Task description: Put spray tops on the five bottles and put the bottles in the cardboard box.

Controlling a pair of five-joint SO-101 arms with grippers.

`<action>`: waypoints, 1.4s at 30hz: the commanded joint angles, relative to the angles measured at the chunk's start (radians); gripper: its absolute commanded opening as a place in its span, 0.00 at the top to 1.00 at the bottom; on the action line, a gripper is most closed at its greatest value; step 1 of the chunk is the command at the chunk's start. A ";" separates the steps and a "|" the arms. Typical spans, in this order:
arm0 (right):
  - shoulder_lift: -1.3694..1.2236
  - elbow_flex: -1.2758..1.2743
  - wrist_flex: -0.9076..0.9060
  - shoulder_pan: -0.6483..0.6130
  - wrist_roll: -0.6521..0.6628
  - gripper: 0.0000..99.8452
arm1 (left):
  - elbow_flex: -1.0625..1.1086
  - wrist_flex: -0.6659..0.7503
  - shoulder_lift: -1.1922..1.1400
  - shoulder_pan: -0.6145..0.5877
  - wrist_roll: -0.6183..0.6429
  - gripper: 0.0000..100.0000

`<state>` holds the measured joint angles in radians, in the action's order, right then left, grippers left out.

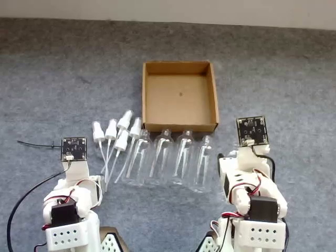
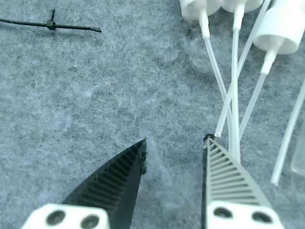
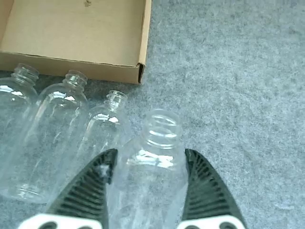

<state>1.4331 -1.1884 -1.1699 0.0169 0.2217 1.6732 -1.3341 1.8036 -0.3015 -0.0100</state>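
left pincer (image 2: 175, 140) wide open, empty, over grey felt surface (image 2: 95, 95). white spray tops with long dip tubes (image 2: 281, 28) lie just ahead-right of it, tubes running back toward it, so it's the nearer arm. right pincer (image 3: 150, 152) is clamped on a clear plastic bottle (image 3: 159, 138), neck toward brown cardboard box (image 3: 71, 64).

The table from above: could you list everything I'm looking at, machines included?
cardboard box: one, brown, open, far middle of the table.
bottles: five, clear, no tops; four lie in a row before the box, one lies at the right hand.
spray tops: five, white, thin tubes, left of the bottles.
tie: one, black, thin, far left.
mat: one, grey, covers the table.
arms: two, white, near edge.
left hand: black and grey, open, over mat beside the tubes.
right hand: black, at the fifth bottle.
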 commanded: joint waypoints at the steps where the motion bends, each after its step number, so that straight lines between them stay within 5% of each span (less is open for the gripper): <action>1: 0.008 0.004 -0.001 0.007 -0.009 1.00 | 0.022 -0.003 0.002 -0.008 0.008 0.82; 21: 0.001 0.012 -0.002 0.007 0.029 1.00 | 0.022 0.006 0.002 -0.004 0.006 0.81; 26: -0.004 0.018 -0.035 0.008 0.032 1.00 | 0.022 0.173 0.002 -0.051 -0.002 0.81; 32: -0.211 0.216 -0.093 0.007 0.029 1.00 | 0.012 0.298 0.002 -0.237 -0.324 0.81; 36: -0.380 0.357 -0.096 0.007 0.026 1.00 | -0.047 0.350 -0.001 -0.323 -0.336 0.79; 42: -0.438 0.440 -0.090 -0.027 0.025 1.00 | -0.286 0.140 -0.010 -0.289 -0.456 0.76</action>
<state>1.0050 -0.8247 -1.2620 0.0169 0.2401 1.5643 -1.0564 1.8036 -0.6053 -0.4196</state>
